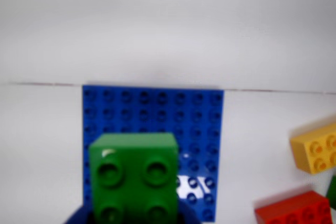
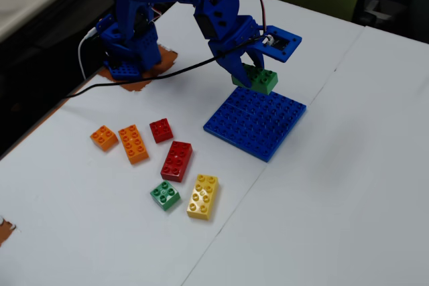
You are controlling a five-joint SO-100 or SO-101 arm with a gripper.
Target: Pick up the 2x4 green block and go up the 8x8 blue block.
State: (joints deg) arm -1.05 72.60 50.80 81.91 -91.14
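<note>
Here the 2x4 green block (image 2: 257,78) is clamped between the jaws of the gripper (image 2: 249,72), held in the air above the far-left edge of the 8x8 blue block (image 2: 256,122) in the fixed view. The brick's long axis appears to run roughly along that edge. In the wrist view the green brick (image 1: 134,174) sits over the plate's near half, so the coming move looks like a short lowering. No brand or writing is readable anywhere.
</note>
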